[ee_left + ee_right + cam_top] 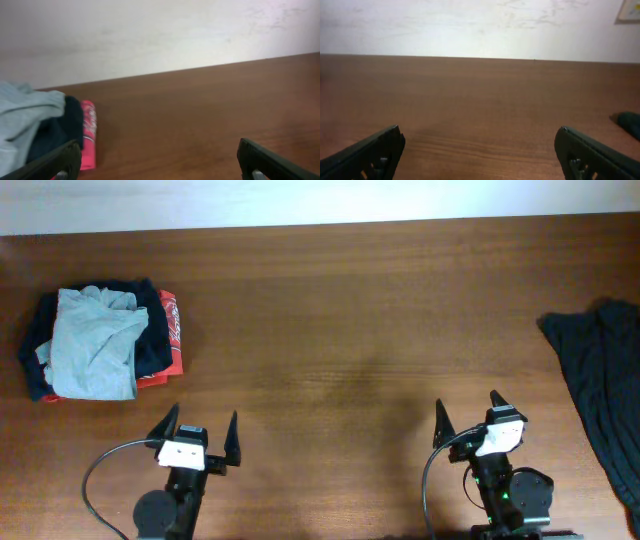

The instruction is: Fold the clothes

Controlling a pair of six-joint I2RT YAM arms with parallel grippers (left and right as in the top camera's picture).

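I am watching a brown wooden table (340, 310) under a pale wall (150, 35), with a light grey garment (95, 345) lying on navy and red-orange garments (165, 340) at its left end. My left gripper (203, 420) and right gripper (467, 405) are hovering spread wide, gripping nothing. The black T-shirt (605, 390) is lying crumpled at the right edge, well apart from the right gripper.
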